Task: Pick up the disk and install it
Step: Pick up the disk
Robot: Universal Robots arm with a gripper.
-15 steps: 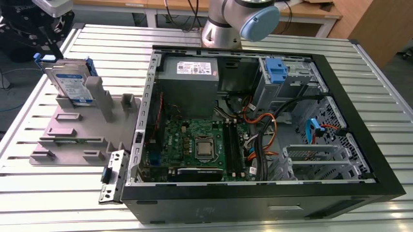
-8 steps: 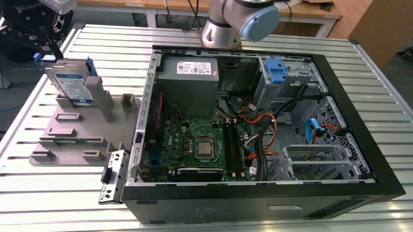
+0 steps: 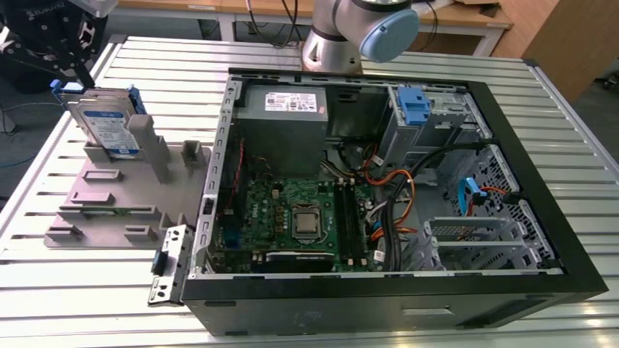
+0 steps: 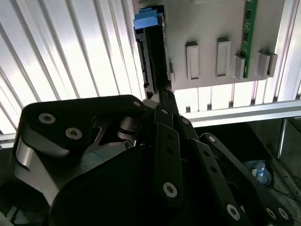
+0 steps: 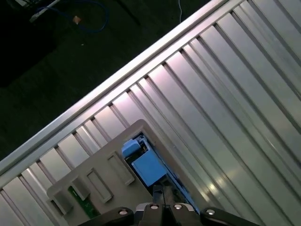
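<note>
The flat silver-grey metal disk [image 3: 104, 123] with blue plastic rails stood on edge in the grey moulded plastic holder [image 3: 116, 190], its upper edge at the tips of the black gripper [image 4: 162, 96]. I could not tell whether the jaws clamped it. It was probably dense, rigid and shock-sensitive, best pinched across its flat faces.

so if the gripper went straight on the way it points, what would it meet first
Probably the disk, standing on edge in the grey holder; the gripper points at its upper edge. The gap is hard to judge.
</note>
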